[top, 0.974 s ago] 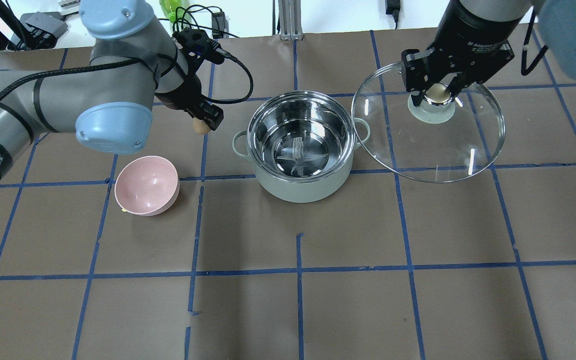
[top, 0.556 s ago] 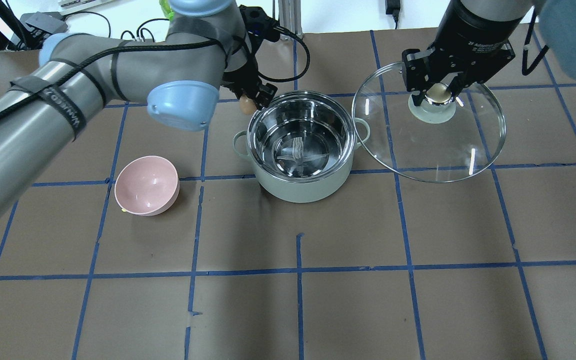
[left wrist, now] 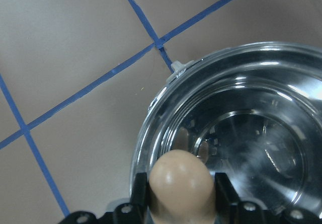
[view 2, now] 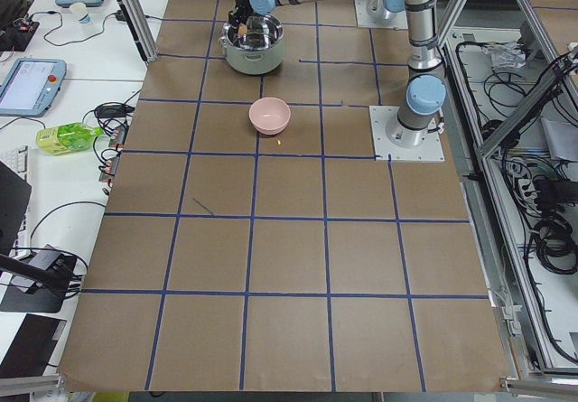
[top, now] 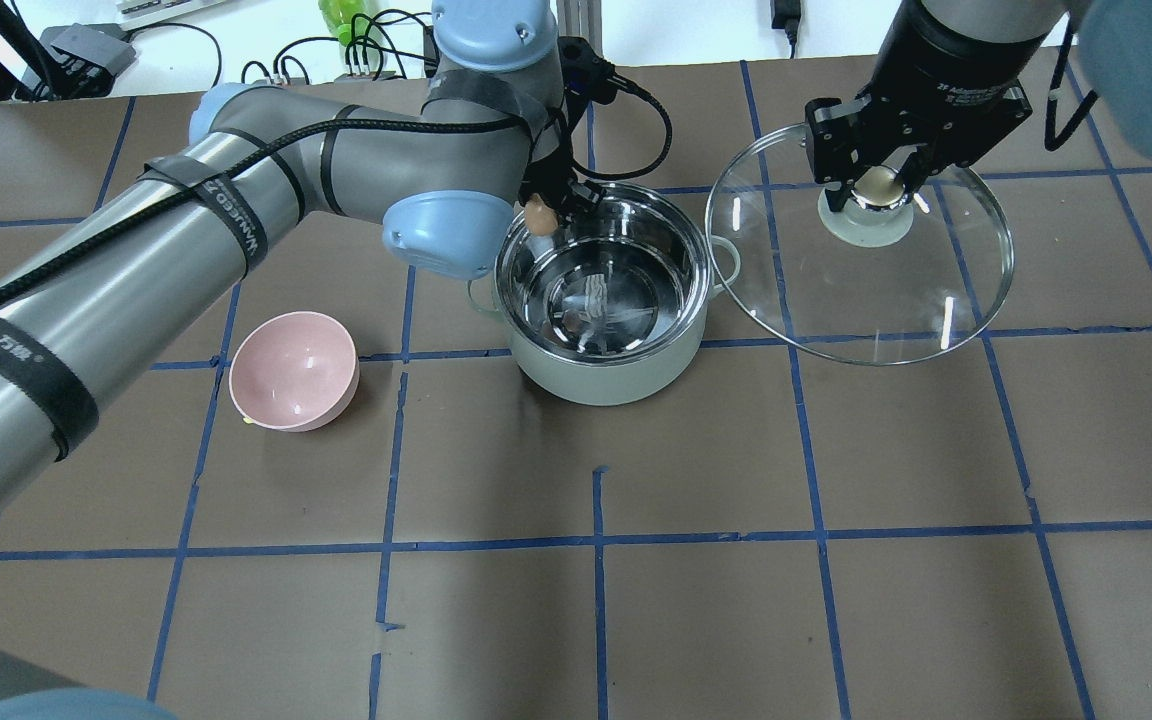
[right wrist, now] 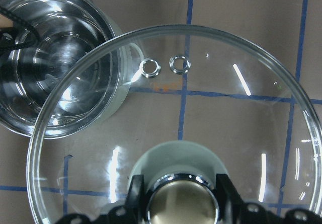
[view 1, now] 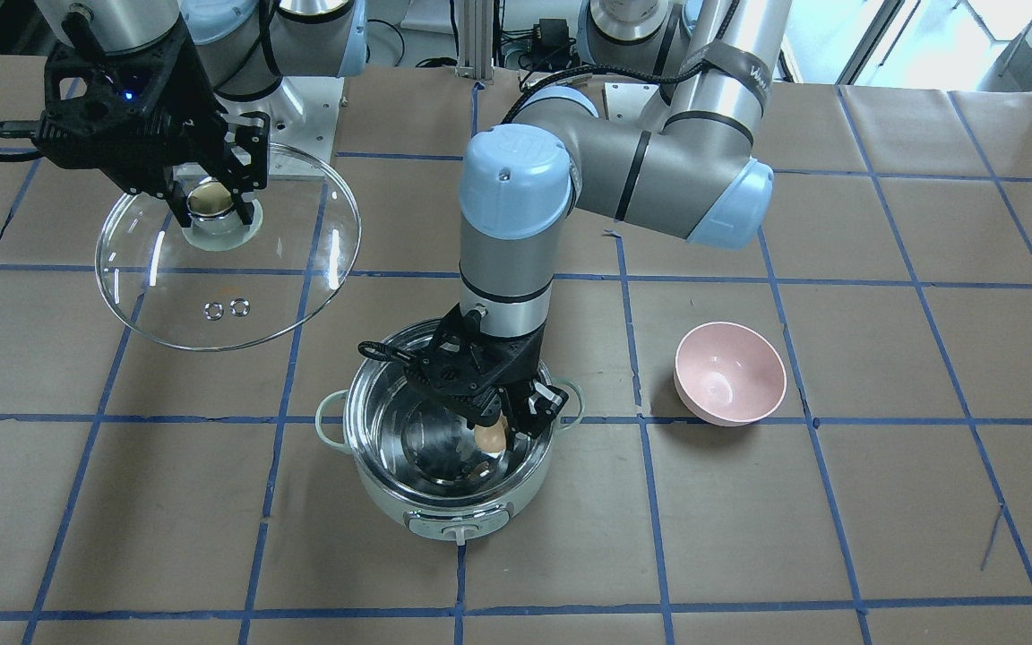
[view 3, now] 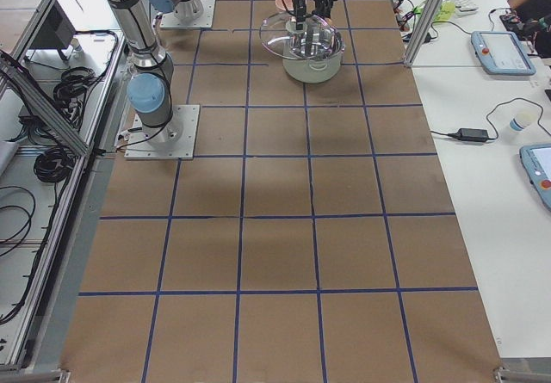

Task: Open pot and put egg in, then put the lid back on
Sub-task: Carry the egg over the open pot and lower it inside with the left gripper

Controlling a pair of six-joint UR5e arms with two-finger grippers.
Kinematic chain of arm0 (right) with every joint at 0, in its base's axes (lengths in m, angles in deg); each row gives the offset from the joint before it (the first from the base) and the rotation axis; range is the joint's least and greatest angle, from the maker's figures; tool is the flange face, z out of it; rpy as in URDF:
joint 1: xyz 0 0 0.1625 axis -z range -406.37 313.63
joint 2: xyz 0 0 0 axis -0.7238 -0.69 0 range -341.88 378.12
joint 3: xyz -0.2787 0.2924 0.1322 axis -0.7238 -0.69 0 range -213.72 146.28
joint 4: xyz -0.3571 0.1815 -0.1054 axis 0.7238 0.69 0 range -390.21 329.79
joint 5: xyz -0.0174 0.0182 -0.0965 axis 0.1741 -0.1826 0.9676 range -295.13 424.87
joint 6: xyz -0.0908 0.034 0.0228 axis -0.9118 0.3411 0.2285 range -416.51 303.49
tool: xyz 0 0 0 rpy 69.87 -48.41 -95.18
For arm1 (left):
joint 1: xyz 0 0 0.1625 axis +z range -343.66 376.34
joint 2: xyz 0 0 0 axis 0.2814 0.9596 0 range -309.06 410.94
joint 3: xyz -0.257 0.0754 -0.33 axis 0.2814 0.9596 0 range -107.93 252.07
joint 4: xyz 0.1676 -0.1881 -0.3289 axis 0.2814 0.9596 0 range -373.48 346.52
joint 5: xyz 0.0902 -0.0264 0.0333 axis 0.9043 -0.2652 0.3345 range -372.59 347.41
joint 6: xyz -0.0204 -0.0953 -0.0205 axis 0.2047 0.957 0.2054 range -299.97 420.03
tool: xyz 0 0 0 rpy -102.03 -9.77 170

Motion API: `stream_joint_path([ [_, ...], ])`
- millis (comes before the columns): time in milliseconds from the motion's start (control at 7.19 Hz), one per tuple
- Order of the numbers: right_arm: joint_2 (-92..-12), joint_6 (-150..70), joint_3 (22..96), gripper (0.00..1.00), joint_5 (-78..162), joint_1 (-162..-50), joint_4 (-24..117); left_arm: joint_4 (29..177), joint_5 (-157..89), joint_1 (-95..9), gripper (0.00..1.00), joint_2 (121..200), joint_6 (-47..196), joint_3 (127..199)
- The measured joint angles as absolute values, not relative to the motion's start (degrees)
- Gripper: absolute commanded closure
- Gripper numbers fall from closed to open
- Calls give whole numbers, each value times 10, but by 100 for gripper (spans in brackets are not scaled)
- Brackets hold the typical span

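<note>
The mint-green pot (top: 604,365) stands open mid-table, its steel inside empty; it also shows in the front view (view 1: 449,511). My left gripper (top: 542,213) is shut on the tan egg (top: 538,214) and holds it over the pot's rim at the robot's left; the egg shows in the front view (view 1: 490,436) and left wrist view (left wrist: 180,183). My right gripper (top: 876,185) is shut on the beige knob of the glass lid (top: 876,300), held in the air to the right of the pot. The lid fills the right wrist view (right wrist: 211,113).
A pink bowl (top: 293,371) sits on the table to the left of the pot, also in the front view (view 1: 730,373). Blue tape lines grid the brown table. Cables and devices lie beyond the far edge.
My left arm has swung right with the egg, from beside the bowl's far side to over the pot's rim. The right gripper and lid have stayed in place.
</note>
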State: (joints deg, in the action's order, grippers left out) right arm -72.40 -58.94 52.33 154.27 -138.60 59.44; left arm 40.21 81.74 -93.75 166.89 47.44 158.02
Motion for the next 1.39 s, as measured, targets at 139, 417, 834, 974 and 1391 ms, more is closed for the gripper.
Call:
stream_joint_path([
  [139, -724, -589, 523, 100, 1543, -1386, 594, 394, 824, -946, 84, 1676, 483, 1587],
  [417, -724, -590, 523, 100, 1544, -1387, 592, 367, 841, -952, 84, 1680, 487, 1617],
  [834, -724, -590, 522, 100, 1543, -1390, 590, 349, 848, -953, 75, 1681, 490, 1636],
  [974, -724, -590, 522, 100, 1542, -1391, 589, 348, 848, -953, 72, 1681, 489, 1638],
  [1391, -724, -590, 522, 100, 1541, -1392, 589, 348, 847, -953, 48, 1680, 483, 1651],
])
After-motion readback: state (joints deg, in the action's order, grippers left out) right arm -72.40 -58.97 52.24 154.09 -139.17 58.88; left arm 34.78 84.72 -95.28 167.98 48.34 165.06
